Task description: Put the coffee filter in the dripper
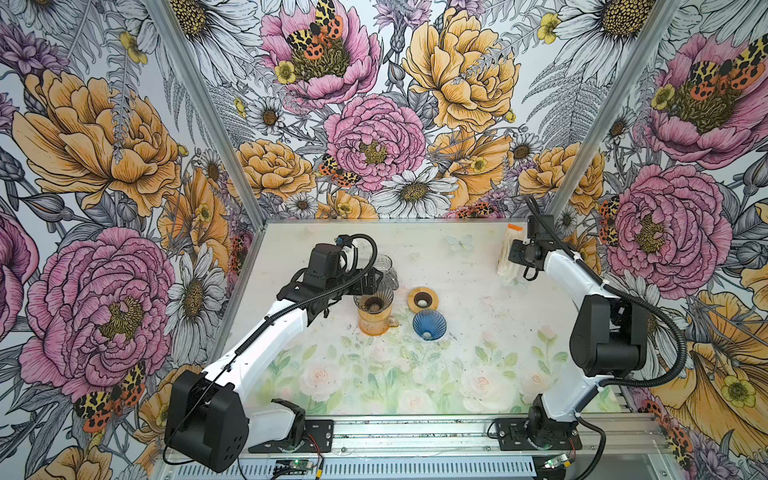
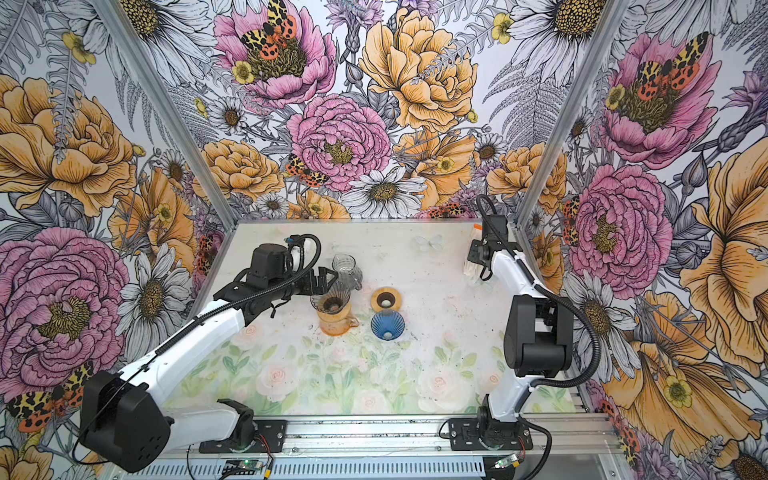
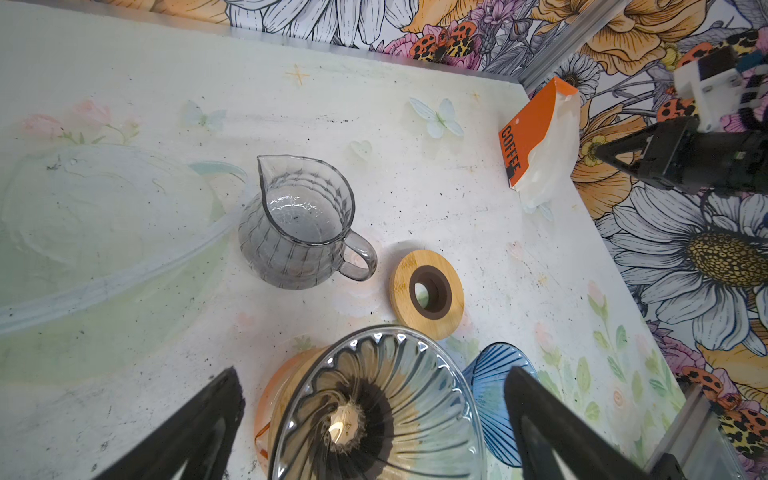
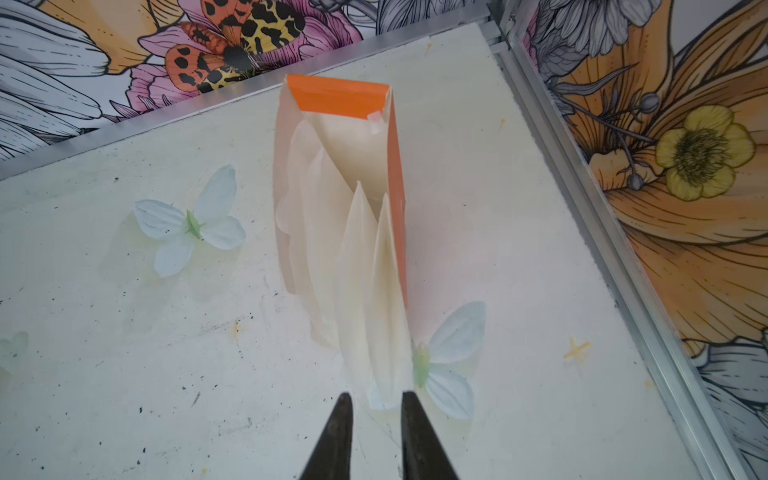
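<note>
The right gripper (image 4: 376,399) has its jaws only narrowly parted, and the near end of a folded coffee filter (image 4: 365,291) lies between the tips. There is a gap on either side, so nothing looks pinched. The filter leans in an orange-backed pack (image 4: 332,97) at the table's (image 1: 457,374) far right corner, well apart from the clear dripper (image 3: 415,374).

The left gripper (image 3: 374,374) is spread wide and holds nothing. Its fingers (image 3: 208,415) straddle the clear dripper's rim without touching it (the dripper sits on an orange carafe (image 1: 372,324)).

In both top views the right arm reaches up to the far corner with its wrist bent down over the pack. The left arm stretches forward and inward, with its wrist over the dripper.
</note>
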{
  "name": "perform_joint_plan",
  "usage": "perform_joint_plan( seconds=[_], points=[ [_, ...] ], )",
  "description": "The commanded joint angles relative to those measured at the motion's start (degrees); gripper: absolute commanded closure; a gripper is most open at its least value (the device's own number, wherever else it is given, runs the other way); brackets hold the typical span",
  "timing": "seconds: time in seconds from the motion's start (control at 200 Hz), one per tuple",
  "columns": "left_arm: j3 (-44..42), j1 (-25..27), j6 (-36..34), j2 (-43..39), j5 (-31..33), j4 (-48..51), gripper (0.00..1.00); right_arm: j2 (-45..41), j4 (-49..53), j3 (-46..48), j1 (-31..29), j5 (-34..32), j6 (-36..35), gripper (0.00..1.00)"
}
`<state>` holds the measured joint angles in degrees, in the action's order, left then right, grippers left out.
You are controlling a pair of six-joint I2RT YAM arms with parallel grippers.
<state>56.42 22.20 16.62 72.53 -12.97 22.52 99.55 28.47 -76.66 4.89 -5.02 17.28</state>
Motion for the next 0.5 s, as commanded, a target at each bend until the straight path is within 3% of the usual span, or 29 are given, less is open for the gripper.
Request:
perform_joint_plan(
  seconds=[0.0,0.495],
  points=[
    [1.9,0.5,0.5,0.2,-0.6,-0.3,0.01,1.4,0.0,0.8,0.8,1.3,1.3,0.76],
    [1.8,0.6,0.8,-0.2,-0.4,-0.1,0.01,8.5,-3.1,-1.0,2.5,1.9,2.0,0.77]
  ],
)
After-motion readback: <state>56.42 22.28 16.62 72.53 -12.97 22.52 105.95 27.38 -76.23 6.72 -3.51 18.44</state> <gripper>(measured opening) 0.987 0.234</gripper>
